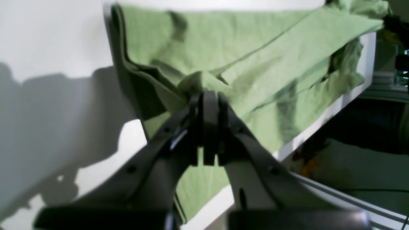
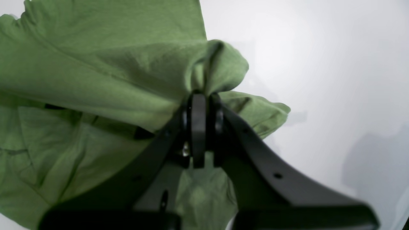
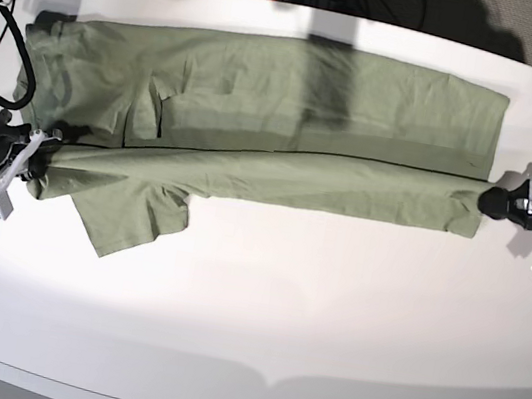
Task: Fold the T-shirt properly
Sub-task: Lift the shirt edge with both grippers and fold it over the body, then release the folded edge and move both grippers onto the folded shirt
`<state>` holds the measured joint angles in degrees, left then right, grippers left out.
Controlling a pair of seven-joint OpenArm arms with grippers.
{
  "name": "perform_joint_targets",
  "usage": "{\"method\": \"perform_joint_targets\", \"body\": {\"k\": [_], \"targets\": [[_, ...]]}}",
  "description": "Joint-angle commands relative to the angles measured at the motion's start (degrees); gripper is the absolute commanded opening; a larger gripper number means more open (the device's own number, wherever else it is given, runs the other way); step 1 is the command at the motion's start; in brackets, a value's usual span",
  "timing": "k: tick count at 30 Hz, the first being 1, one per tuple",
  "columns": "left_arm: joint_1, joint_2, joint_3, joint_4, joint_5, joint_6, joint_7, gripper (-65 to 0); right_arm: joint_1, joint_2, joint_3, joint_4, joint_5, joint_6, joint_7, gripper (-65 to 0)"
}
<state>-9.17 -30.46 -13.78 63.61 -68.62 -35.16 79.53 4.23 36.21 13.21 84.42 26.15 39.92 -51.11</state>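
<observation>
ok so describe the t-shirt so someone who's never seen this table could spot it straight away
On the white table, look along the far half: the T-shirt is a long sage-green band of wrinkled cloth stretched almost from one side to the other. The left gripper and right gripper each pinch an end of its folded near edge. It is the only cloth and the only colour on the white surface.

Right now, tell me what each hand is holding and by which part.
Both hold the T-shirt. The left hand is shut on a bunched corner at one end of the folded strip; the right hand pinches a bunched corner at the sleeve end.
</observation>
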Motion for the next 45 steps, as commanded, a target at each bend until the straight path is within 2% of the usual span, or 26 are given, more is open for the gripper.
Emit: {"method": "perform_joint_targets", "body": {"k": [1, 11, 20, 21, 26, 29, 32, 35, 37, 40, 43, 45], "targets": [[-1.0, -1.3, -0.4, 0.9, -1.5, -0.3, -0.7, -65.0, 0.9, 1.6, 0.7, 1.0, 0.6, 0.1, 0.6, -65.0], [0.2, -1.9, -0.4, 0.9, -1.5, -0.4, 0.0, -65.0, -2.6, 4.5, 0.7, 1.1, 3.0, 0.1, -3.8, -65.0], [0.8, -1.8, -0.4, 0.9, -1.4, -0.4, -0.2, -65.0, -3.8, 4.3, 0.7, 1.1, 3.1, 0.1, -6.8, -65.0], [0.8, -1.8, -0.4, 0.9, -0.8, -0.4, -0.2, -65.0, -3.8, 4.3, 0.7, 1.1, 3.1, 0.1, -7.0, -64.0], [0.8, -1.8, -0.4, 0.9, 4.4, -0.4, 0.0, -64.3, -3.8, 4.4, 0.7, 1.1, 3.1, 0.1, -11.6, -37.1], [0.8, -1.8, -0.4, 0.9, 6.3, -0.4, 0.0, -49.0, -4.0, 4.4, 0.7, 1.1, 3.0, -0.5, -14.2, -26.4], [0.8, -1.8, -0.4, 0.9, 6.7, -0.4, -0.3, -41.3, -4.0, 4.5, 0.7, 1.1, 2.8, -1.0, -16.4, -24.9], [0.7, -1.8, -0.4, 0.9, 6.7, -0.4, -1.6, -40.9, -3.9, 4.5, 0.7, 1.1, 2.4, -1.0, -16.1, -24.9], [0.7, -1.8, -0.4, 0.9, 6.5, -0.4, -4.8, -40.9, -3.4, 4.4, 0.7, 1.1, 3.4, -1.0, -14.2, -24.9], [0.5, -1.6, -0.4, 0.9, 5.4, -0.4, -10.8, -40.9, -1.9, 4.4, 0.7, 1.1, 8.8, -1.0, -8.9, -24.9], [0.1, -0.8, -0.4, 0.9, 4.2, -0.8, -11.1, -40.9, 0.0, 4.3, 0.7, 1.1, 16.3, -1.0, -6.3, -24.9], [0.3, 0.3, -0.4, 0.9, 0.7, -3.4, -11.4, -40.9, 1.7, 3.7, 0.7, 1.1, 18.0, -1.0, -4.7, -24.9]]}}
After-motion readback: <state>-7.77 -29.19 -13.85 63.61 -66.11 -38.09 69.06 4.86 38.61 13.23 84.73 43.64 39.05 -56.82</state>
